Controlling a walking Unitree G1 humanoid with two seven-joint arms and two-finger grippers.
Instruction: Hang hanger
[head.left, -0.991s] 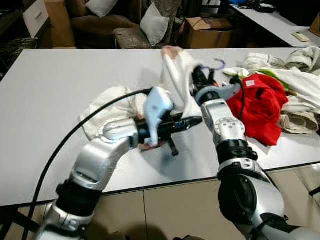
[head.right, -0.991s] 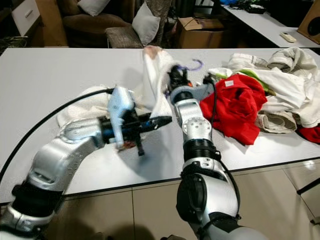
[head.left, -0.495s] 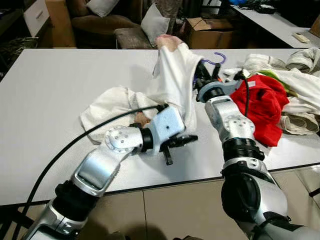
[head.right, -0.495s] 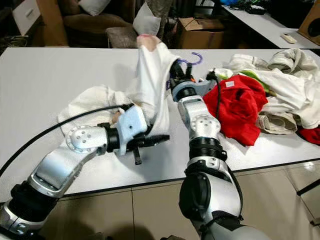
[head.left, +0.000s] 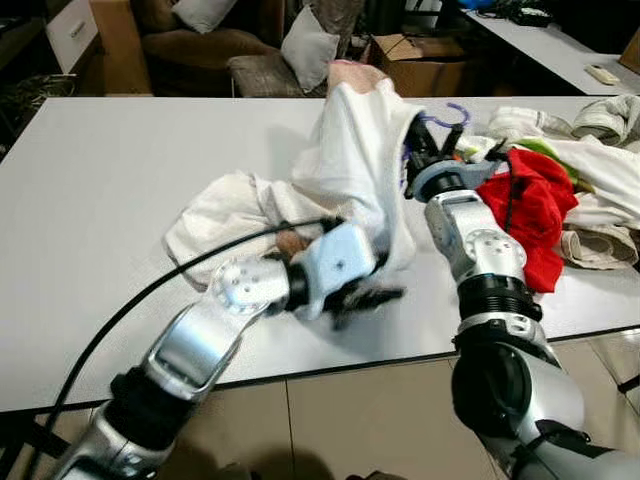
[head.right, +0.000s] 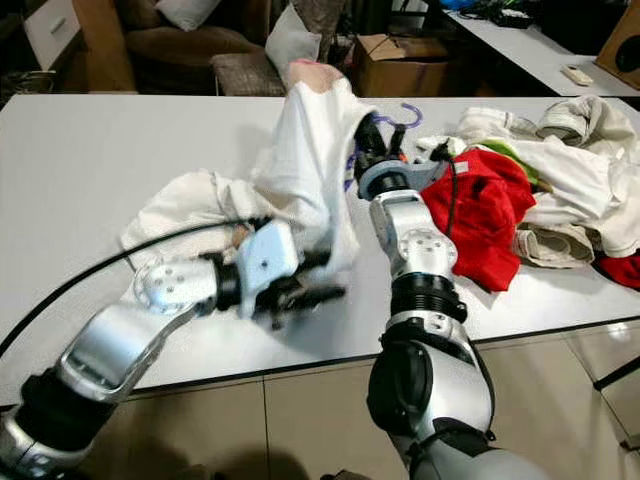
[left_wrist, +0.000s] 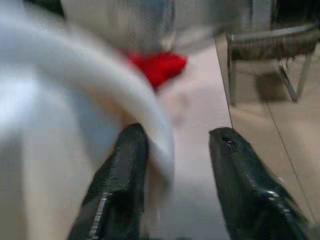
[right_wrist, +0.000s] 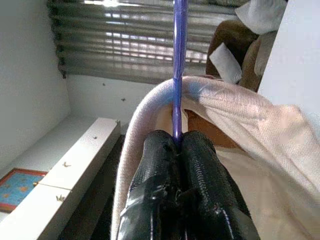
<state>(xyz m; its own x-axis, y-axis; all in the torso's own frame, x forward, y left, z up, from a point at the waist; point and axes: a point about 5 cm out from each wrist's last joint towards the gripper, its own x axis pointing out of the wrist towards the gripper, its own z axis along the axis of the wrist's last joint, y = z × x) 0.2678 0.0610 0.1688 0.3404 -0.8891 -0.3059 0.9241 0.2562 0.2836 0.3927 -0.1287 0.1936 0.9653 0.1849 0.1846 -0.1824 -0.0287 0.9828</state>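
While no brand or legible writing turns up anywhere, a small white tag (head.left: 499, 166) on the red garment (head.left: 528, 210) is too small to read. From the head camera, a broad white table (head.left: 120, 170) fills the scene, with a brown armchair (head.left: 195, 40) at eleven o'clock beyond it, a cardboard box (head.left: 410, 62) at twelve, and a second pale table (head.left: 560, 50) at one o'clock. Tiled floor (head.left: 330, 420) runs under the near edge. A heap of pale clothes (head.left: 600, 150) lies at three o'clock, touching the red garment. The right gripper (head.left: 432, 150) is raised at the table's middle, holding up the purple hanger (head.left: 447, 112); its hook curls free above, while the rest is hidden under a cream garment (head.left: 350, 160) draped over it and trailing down to the tabletop at nine o'clock. The left gripper (head.left: 365, 296) sits low at the garment's hem, motion-blurred, so its fingers are hard to make out there.

Seen from the left wrist, everything is blurred: the two black fingers (left_wrist: 117, 195) stand spread apart, with a fold of the cream cloth lying against one of them and partly between the two; a red patch (left_wrist: 157, 66) and floor show beyond.

Seen from the right wrist, the fingers (right_wrist: 155, 185) are pressed together, pinching the hanger's thin purple stem, with cream fabric arching around it and window blinds (right_wrist: 125, 40) behind.
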